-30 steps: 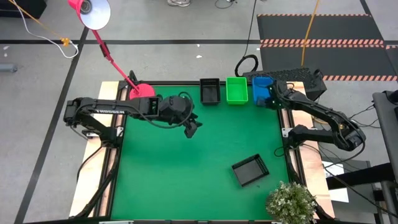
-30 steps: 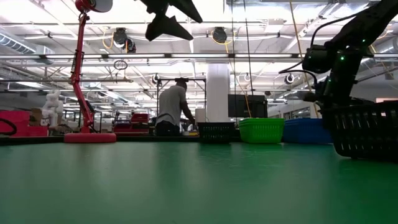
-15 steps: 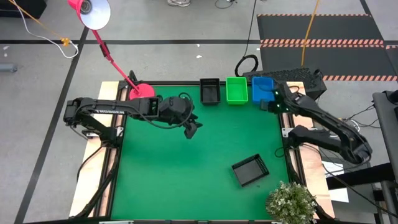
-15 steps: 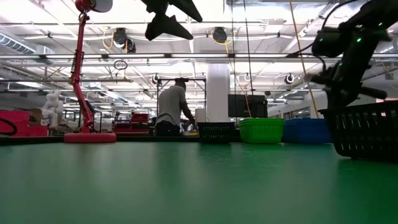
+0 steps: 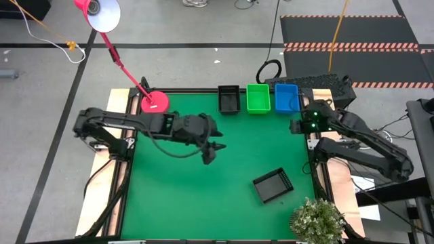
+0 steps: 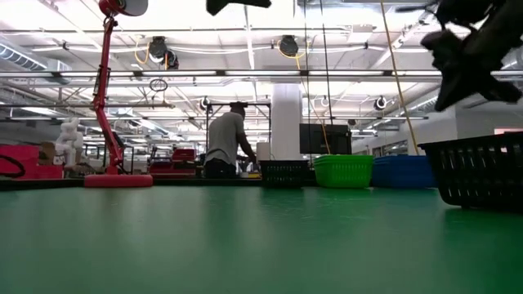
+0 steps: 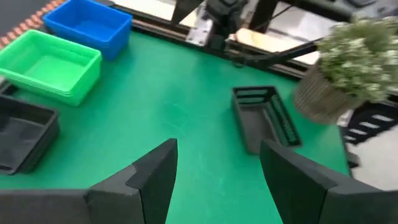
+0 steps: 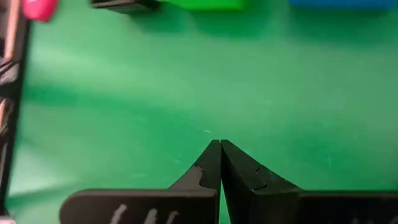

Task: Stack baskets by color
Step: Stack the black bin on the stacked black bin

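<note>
Three baskets stand side by side at the table's far edge: black, green and blue. Each rests on its bottom on the green mat. Another black basket sits askew on the mat near the right front; the left wrist view shows it ahead. My left gripper hangs open above the middle of the table, with nothing between its fingers. Near the table's right edge my right gripper is shut and empty, raised above bare mat.
A pink lamp base stands at the far left corner, its stem slanting up beyond the table. A potted plant sits at the near right corner. A person stands in the room behind the table.
My right gripper has drawn back from beside the blue basket toward the table's near right and has risen, staying shut. My left gripper has moved toward the near edge and upward, rolling a little, and stays open. The baskets have not moved.
</note>
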